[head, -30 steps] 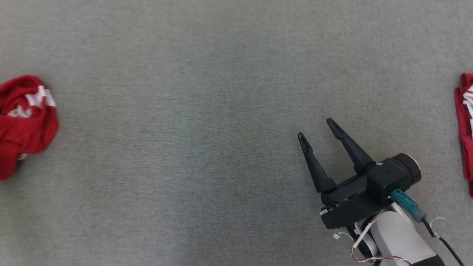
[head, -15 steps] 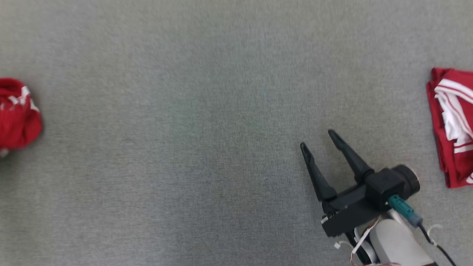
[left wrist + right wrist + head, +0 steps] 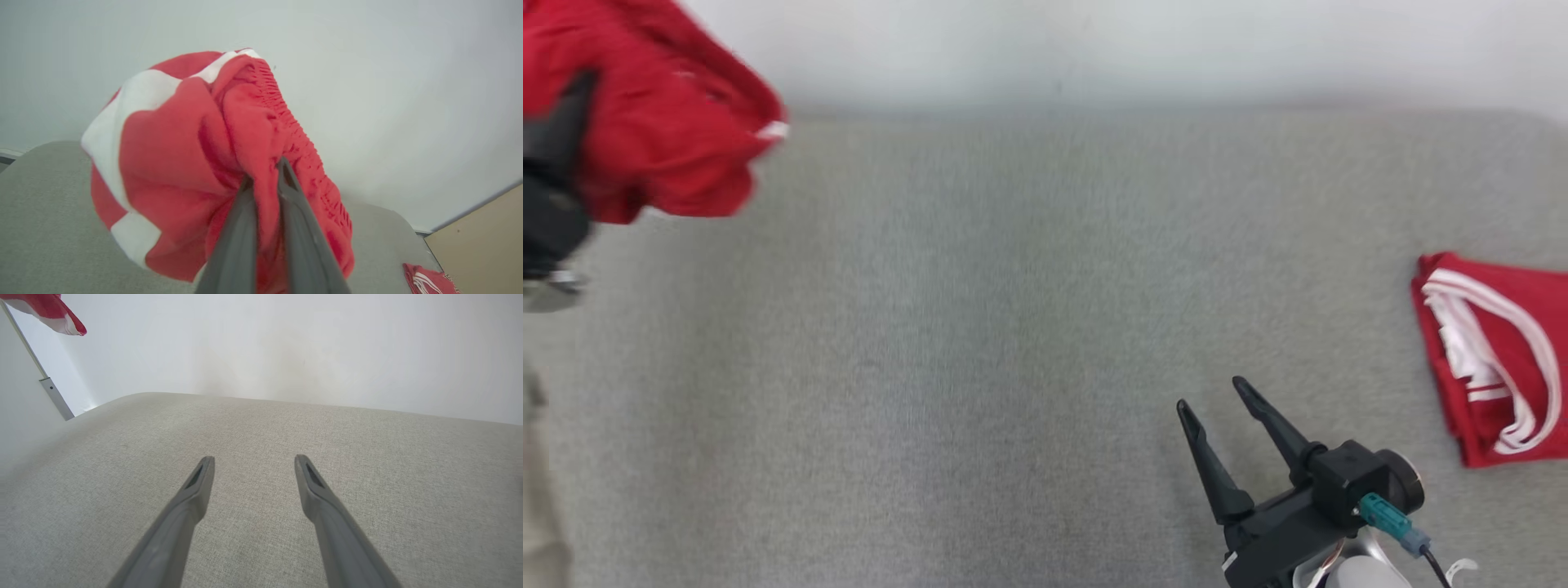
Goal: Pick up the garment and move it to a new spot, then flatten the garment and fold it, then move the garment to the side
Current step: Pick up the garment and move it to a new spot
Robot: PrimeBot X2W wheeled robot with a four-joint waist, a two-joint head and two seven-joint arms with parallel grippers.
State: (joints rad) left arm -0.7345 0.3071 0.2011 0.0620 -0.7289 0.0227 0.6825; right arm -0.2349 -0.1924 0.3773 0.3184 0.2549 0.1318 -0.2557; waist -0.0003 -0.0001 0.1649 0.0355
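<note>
Garment [image 3: 175,163] is gripped tight between the left gripper's [image 3: 264,173] fingers, bunched around their tips, clear of the surface [image 3: 1013,327]; right gripper [image 3: 1211,393] is spread, empty; second red garment [image 3: 1494,359] is seen right of its fingers.

- Right gripper [image 3: 1213,394]: two long, black, tapering fingers [image 3: 1211,465] on a blocky black body [image 3: 1290,523].
- A teal connector [image 3: 1380,513] and thin dark cable [image 3: 1436,567] at its wrist; pale forearm [image 3: 1360,573] behind.
- Left gripper [image 3: 264,173]: narrow grey fingers.

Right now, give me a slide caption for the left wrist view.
Left tool holds a bunched red-and-white garment above the grey padded surface, white wall behind.
</note>
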